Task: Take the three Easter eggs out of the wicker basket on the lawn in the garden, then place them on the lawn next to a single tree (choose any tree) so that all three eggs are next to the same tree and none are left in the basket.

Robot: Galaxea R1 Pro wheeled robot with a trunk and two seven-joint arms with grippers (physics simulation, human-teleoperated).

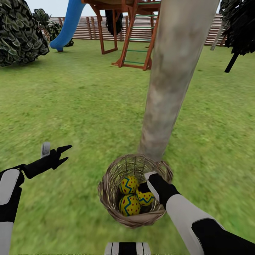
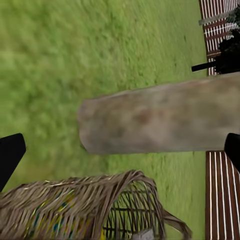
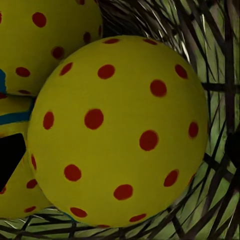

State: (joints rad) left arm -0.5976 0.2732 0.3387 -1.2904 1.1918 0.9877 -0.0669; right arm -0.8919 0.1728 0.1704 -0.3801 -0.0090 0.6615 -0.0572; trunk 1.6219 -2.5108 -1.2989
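The wicker basket (image 1: 106,193) stands on the lawn (image 1: 71,106) at the foot of the tree's thick grey-brown trunk (image 1: 170,88). Three yellow Easter eggs lie inside: one at the back (image 1: 128,185), one at the right (image 1: 145,199), one at the front (image 1: 129,205). My right gripper (image 1: 143,187) reaches down into the basket, open, with its fingers on either side of a red-dotted egg (image 3: 120,130). My left gripper (image 1: 63,154) hovers open over the grass to the left of the basket. The left wrist view looks across at the trunk (image 2: 160,120) and the basket (image 2: 75,205).
A red-brown playset (image 1: 131,35) with a blue slide (image 1: 67,26) stands far ahead before a slatted fence (image 1: 85,28). A dark-green bush (image 1: 19,32) is at far left. A thin-stemmed tree with black foliage (image 1: 241,32) is at far right. Open grass surrounds the trunk.
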